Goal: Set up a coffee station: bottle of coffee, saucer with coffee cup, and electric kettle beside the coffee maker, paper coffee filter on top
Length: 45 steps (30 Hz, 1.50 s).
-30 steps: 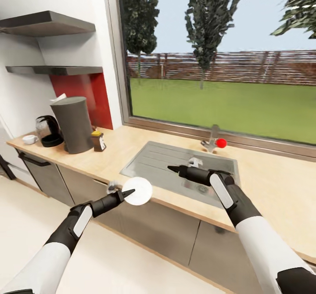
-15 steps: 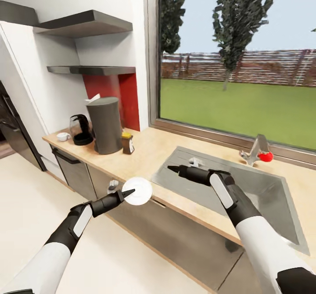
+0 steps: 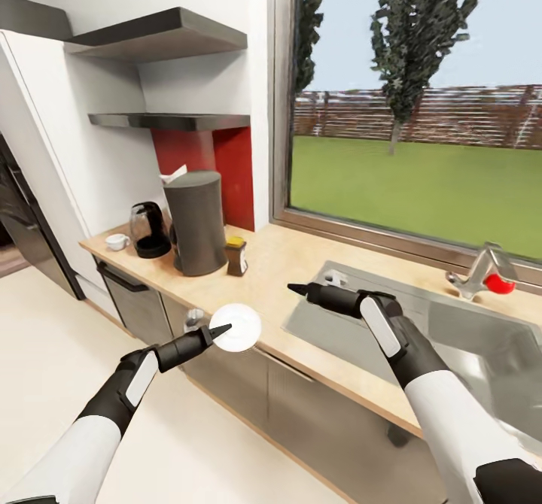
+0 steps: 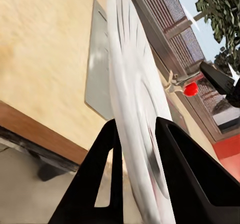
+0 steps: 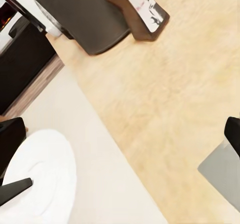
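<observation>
A: Left claw (image 3: 223,330)?
B: Clamped on the round white ceramic saucer (image 3: 235,327), fingers (image 4: 111,156) pinching its rim either side. Saucer's held off the front edge of the light wood tabletop (image 3: 286,263), over the pale floor (image 3: 45,353), not touching the top.

A: Right claw (image 3: 295,289)?
B: Over the tabletop near the front edge, just beside the left end of the grey steel sink (image 3: 421,331). Tips are wide apart, nothing betw. them. Can't tell more from its own cam.

A: Rest of the station?
B: All at the tabletop's far left end. Tall dark grey cylindrical coffee maker (image 3: 196,222) stands upright w/ a white paper filter (image 3: 174,175) poking up at its top. Small brown coffee bottle w/ yellow cap (image 3: 236,255) just beside it, on the sink side. Black-based glass electric kettle (image 3: 149,229) on the other side, close to the maker. Small white coffee cup (image 3: 117,241) beyond the kettle, nearest the left edge, sitting straight on the wood.

A: Anything by the sink?
B: Steel tap w/ a red knob (image 3: 489,274) at the back edge under the window (image 3: 414,98).
</observation>
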### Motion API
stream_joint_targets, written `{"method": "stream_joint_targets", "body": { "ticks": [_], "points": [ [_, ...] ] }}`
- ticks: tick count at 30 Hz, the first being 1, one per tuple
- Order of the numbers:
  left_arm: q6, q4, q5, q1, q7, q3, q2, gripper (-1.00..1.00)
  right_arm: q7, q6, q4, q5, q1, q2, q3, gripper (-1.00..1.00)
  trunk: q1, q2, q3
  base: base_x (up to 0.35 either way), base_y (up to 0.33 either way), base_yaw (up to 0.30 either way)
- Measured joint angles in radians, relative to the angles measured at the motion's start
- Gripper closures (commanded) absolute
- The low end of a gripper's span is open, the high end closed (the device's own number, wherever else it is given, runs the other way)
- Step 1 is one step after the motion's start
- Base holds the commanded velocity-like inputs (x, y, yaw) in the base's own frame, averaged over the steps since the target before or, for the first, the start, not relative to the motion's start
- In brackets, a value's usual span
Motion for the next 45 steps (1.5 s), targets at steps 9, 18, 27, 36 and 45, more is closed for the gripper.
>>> {"method": "stream_joint_targets", "body": {
  "ticks": [9, 18, 27, 36, 45],
  "points": [
    [0.0, 0.0, 0.0, 0.0, 0.0, 0.0, 0.0, 1.0, 0.0, 0.0, 0.0, 0.0, -0.001, 0.0, 0.0, -1.0, 0.0, 0.0, 0.0, 0.239, 0.239, 0.0],
    [0.0, 0.0, -0.001, 0.0, 0.0, 0.0, 0.0, 1.0, 0.0, 0.0, 0.0, 0.0, 0.0, 0.0, 0.0, -1.0, 0.0, 0.0, 0.0, 0.224, 0.25, -0.18],
    [0.0, 0.001, -0.002, 0.0, 0.001, -0.001, 0.0, 1.0, 0.002, -0.008, 0.002, 0.0, -0.001, -0.001, 0.0, -1.0, 0.0, 0.0, 0.0, 0.183, 0.278, -0.013],
    [0.0, 0.003, -0.002, 0.0, 0.003, -0.002, 0.0, 1.0, 0.002, -0.008, 0.003, 0.0, -0.001, -0.001, 0.001, -1.0, 0.0, 0.0, 0.0, 0.174, 0.273, 0.0],
    [-0.002, 0.006, -0.003, 0.002, 0.01, -0.002, 0.0, 1.0, 0.0, -0.006, 0.001, 0.0, 0.0, -0.001, -0.001, -1.0, 0.0, 0.0, -0.001, 0.032, 0.046, -0.12]
  ]
}}
